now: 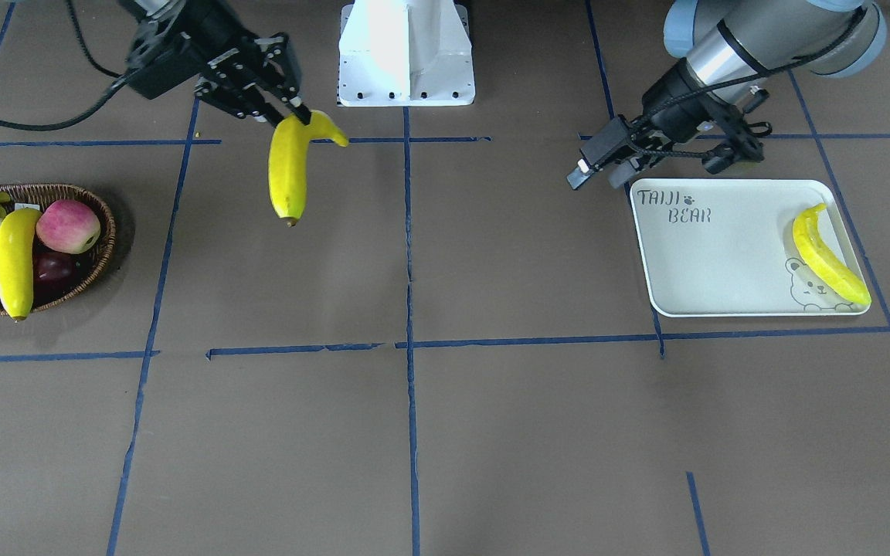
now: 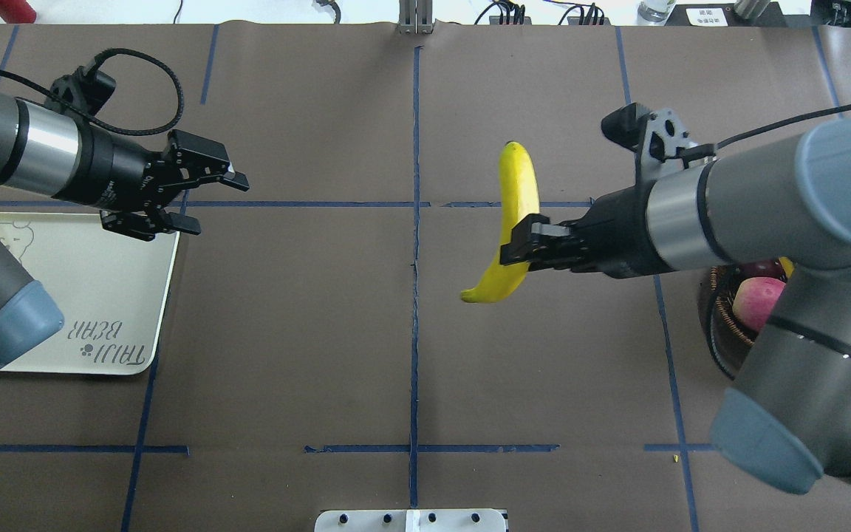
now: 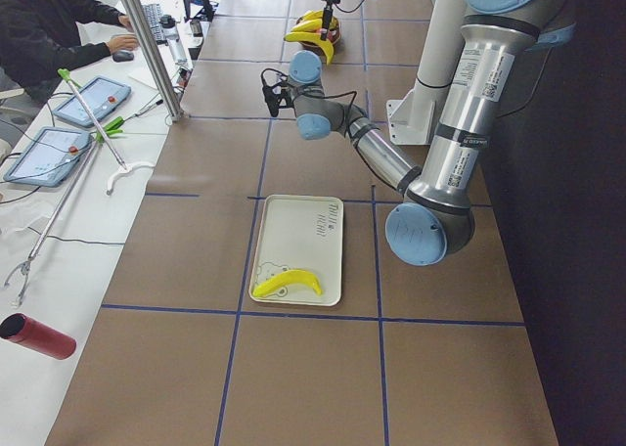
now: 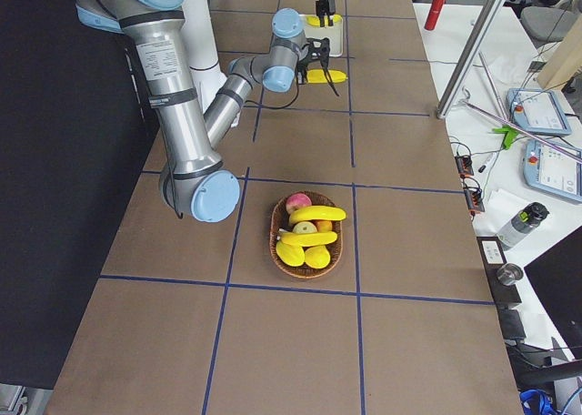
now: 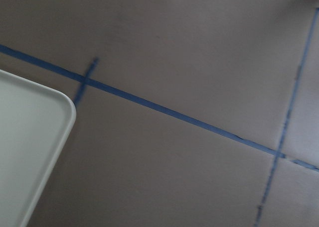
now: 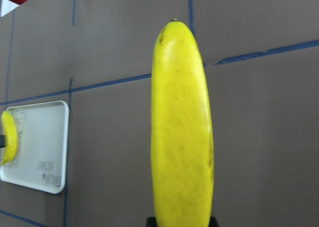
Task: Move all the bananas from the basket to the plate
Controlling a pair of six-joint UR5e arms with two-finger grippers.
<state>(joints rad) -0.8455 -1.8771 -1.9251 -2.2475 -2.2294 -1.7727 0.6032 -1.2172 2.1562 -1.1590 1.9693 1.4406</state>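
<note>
The task is approx. one third done, as I judge it. A first banana (image 1: 827, 259) lies flat on the plate (image 1: 723, 255), at the end with the bear drawing and inside the rim. A second banana (image 1: 288, 174) is in the air, in the right gripper (image 1: 290, 116), which is closed on it nearer to the end that points to the robot. The rest sticks out toward the operators' side, over bare table. It is between the basket (image 1: 105, 224) and the table's centre line, well apart from the plate. The left gripper (image 2: 217, 203) is empty, w/ jaws spread apart, and it hovers just beside the plate's corner, pointing toward the middle. I think it is placed for a hand-over, bc the basket is on the right arm's side and the plate on the left arm's side, but this is only a guess. In the basket I see at least two more bananas (image 1: 16, 259), lying among apples (image 1: 68, 225) and a dark red fruit (image 1: 55, 270). The side view shows just the two, beside two rounder yellow fruits. So what is left: bring the carried one to the plate, then take the two bananas out of the basket, w/o the other fruits. The plate seems to have enough free room for them
</note>
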